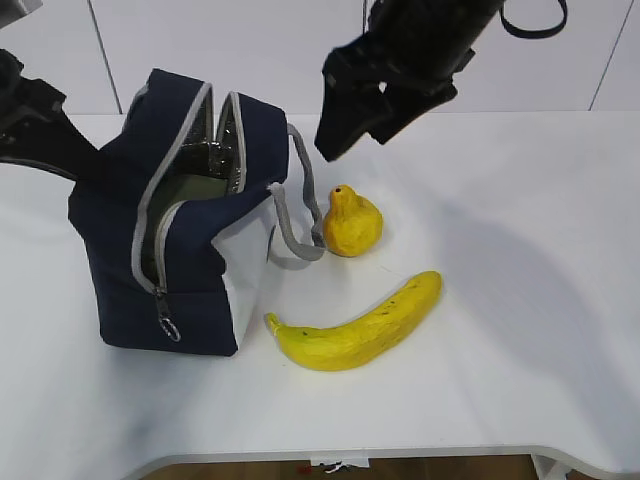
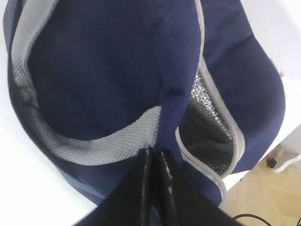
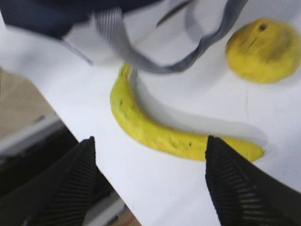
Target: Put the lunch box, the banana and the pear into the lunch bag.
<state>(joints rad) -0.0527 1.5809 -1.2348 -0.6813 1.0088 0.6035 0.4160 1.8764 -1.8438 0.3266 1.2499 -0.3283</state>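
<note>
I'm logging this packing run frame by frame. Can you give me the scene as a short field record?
lunch bag: upright on table, zipper open, something pale green inside
pear: on table, right of bag, by grey handle
banana: on table, in front of pear
left claw: shut on lunch bag fabric
right claw: open, empty, raised above banana

Lunch bag (image 1: 190, 240) mouth narrow; lunch box (image 1: 205, 165) inside.

Bright, even light is spread over the white table (image 1: 520, 300), and soft shadows are cast beside the long yellow banana (image 1: 355, 330). The right wrist view is smeared by motion blur, while the navy fabric bag (image 2: 108, 80) is rendered sharply in the left wrist view.
</note>
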